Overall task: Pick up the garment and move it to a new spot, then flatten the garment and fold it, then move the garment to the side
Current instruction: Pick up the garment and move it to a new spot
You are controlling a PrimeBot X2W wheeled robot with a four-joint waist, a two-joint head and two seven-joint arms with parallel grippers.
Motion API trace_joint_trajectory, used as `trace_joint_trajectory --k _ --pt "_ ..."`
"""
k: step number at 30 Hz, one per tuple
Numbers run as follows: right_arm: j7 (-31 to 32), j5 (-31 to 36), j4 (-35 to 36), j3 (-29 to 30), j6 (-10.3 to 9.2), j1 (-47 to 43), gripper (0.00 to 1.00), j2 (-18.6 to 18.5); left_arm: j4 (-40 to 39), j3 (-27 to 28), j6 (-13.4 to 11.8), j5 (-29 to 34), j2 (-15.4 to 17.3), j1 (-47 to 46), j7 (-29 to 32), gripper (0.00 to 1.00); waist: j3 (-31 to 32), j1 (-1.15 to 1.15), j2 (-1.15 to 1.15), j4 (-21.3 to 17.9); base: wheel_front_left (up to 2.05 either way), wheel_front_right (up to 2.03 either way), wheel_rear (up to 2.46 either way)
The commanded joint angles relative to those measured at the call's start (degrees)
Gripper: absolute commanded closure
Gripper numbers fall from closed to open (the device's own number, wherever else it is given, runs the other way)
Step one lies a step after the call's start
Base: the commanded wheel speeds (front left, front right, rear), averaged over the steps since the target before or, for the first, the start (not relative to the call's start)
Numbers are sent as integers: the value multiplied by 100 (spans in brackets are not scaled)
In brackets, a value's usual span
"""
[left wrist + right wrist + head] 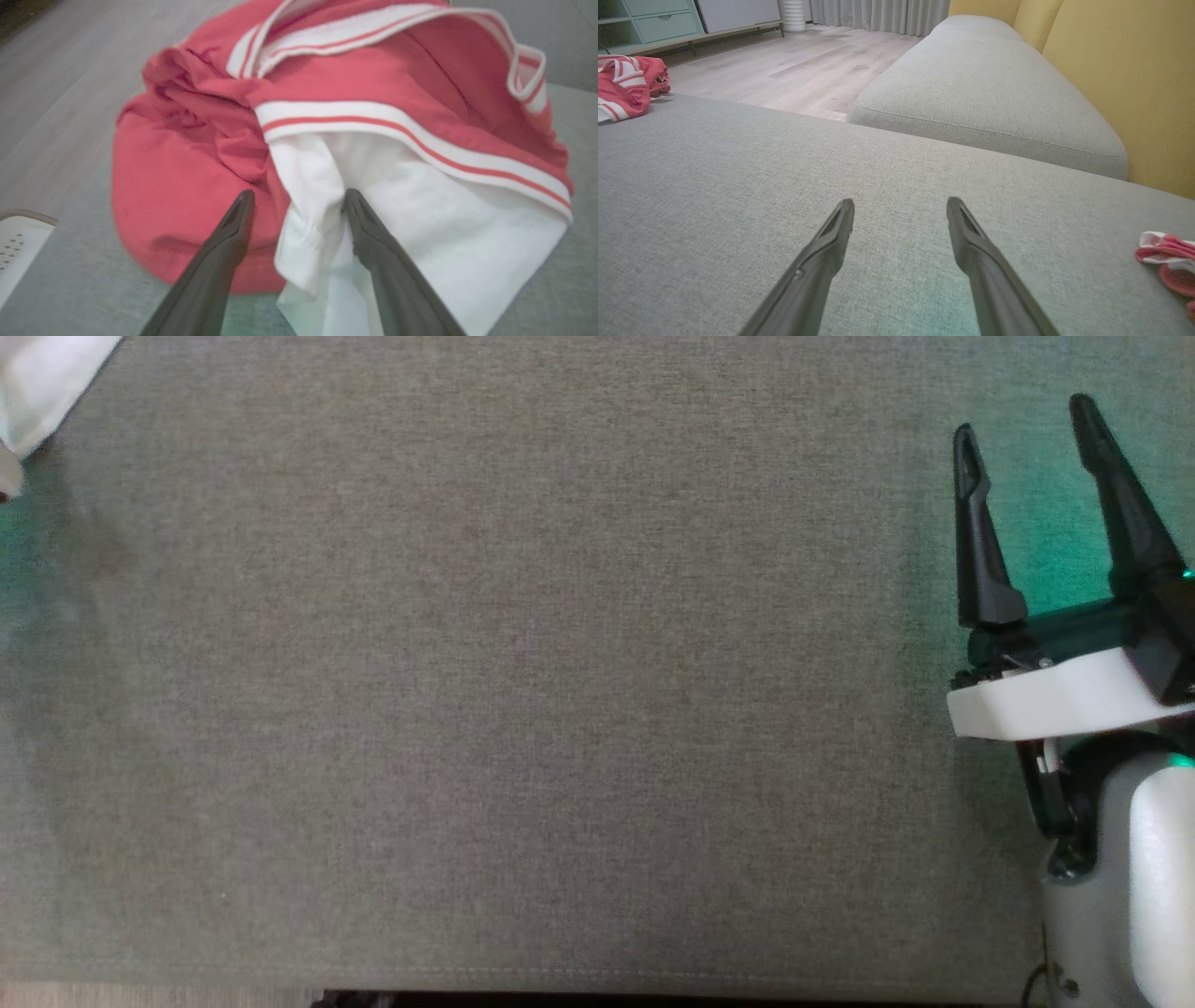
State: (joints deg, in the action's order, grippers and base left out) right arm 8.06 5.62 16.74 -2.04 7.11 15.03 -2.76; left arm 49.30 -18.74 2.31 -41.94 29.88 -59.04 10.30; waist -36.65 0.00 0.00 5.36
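The big grey sofa seat (560, 709) has the red and white garment (187, 186) lying in a crumpled heap on it, far over on the robot's left. The right gripper (1024, 420) hangs over bare seat well apart from the garment, fingers spread wide and holding nothing. The left gripper (299, 203) is right at the heap, fingers spread too, with a white fold between them, not squeezed.
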Motion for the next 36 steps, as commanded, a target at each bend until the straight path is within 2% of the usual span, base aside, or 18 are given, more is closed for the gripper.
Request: trace_joint_trajectory --k 1,3,12,17,23,29,36 --pt "25 21 275 -119 37 14 0 -11 8 138 53 -32 328 -263 1 28 -12 0 0 -21 0 0 0" --pt "19 14 298 -94 37 11 0 -11 132 106 131 -26 279 -321 -96 100 21 0 0 -18 0 0 0" --pt "-136 -160 73 18 37 -40 0 -11 268 -62 293 220 285 -610 -815 100 563 0 0 7 0 0 0" --pt "-320 -370 -246 125 37 -127 0 -11 77 -290 372 453 368 -784 -1016 100 1172 0 0 -44 0 0 0" --pt "-580 -655 -725 253 37 -399 0 -11 -457 -739 457 707 291 -894 -938 100 2096 0 0 -199 0 0 0" --pt "-776 -876 -1123 415 37 -837 0 -11 -1178 -1260 503 728 32 -888 -615 100 2999 0 0 -443 0 0 0" --pt "-888 -1064 -1326 622 37 -1324 0 -11 -2180 -1628 514 222 -694 -641 -382 100 3523 0 0 -656 0 0 0"
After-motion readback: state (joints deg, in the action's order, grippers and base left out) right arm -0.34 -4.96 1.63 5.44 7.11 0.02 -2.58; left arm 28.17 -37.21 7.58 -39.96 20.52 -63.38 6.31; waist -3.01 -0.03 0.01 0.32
